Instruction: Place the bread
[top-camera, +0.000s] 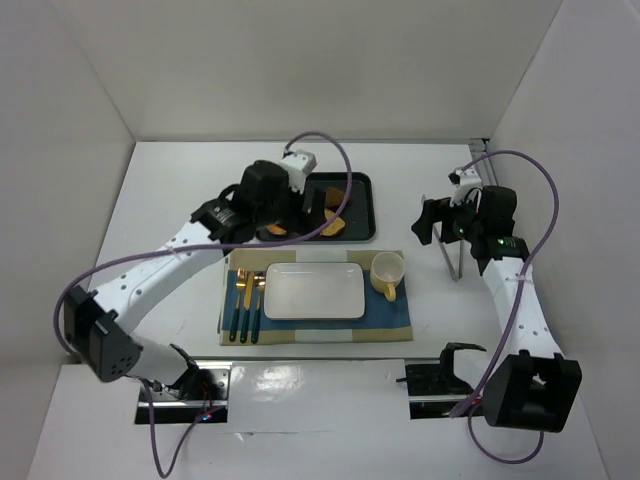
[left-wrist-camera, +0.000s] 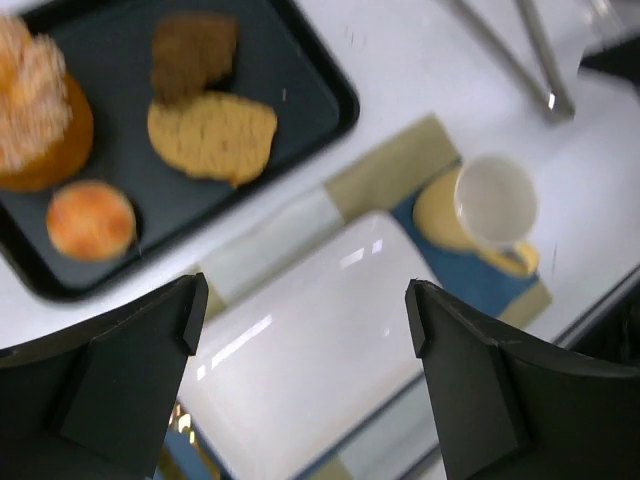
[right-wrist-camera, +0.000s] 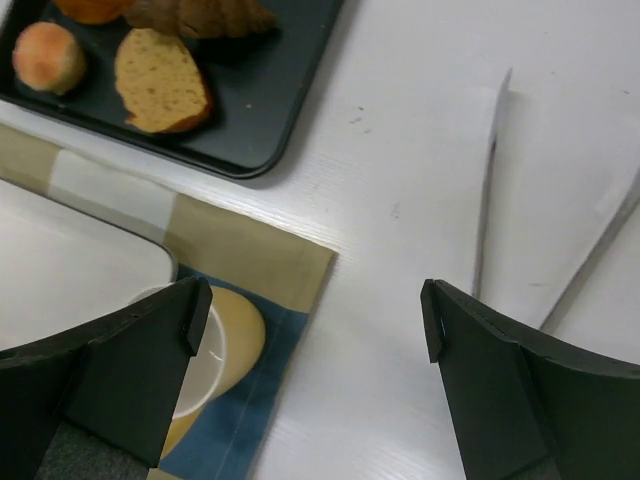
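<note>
The bread (left-wrist-camera: 215, 135) is a pale tan oval slice lying in the black tray (left-wrist-camera: 320, 80), beside a darker brown pastry (left-wrist-camera: 193, 55). It also shows in the right wrist view (right-wrist-camera: 158, 92) and in the top view (top-camera: 335, 226). My left gripper (left-wrist-camera: 305, 305) is open and empty, held above the near edge of the tray and the far edge of the white plate (left-wrist-camera: 320, 340). In the top view the left gripper (top-camera: 272, 218) covers the tray's left part. My right gripper (right-wrist-camera: 315, 305) is open and empty over bare table, right of the yellow cup (right-wrist-camera: 215, 345).
A small orange bun (left-wrist-camera: 90, 220) and a sugared orange piece (left-wrist-camera: 30, 110) share the tray. The plate (top-camera: 313, 290), cup (top-camera: 387, 272) and cutlery (top-camera: 245, 295) lie on a blue placemat (top-camera: 400, 320). A metal wire stand (top-camera: 458, 255) is by the right gripper (top-camera: 430, 222).
</note>
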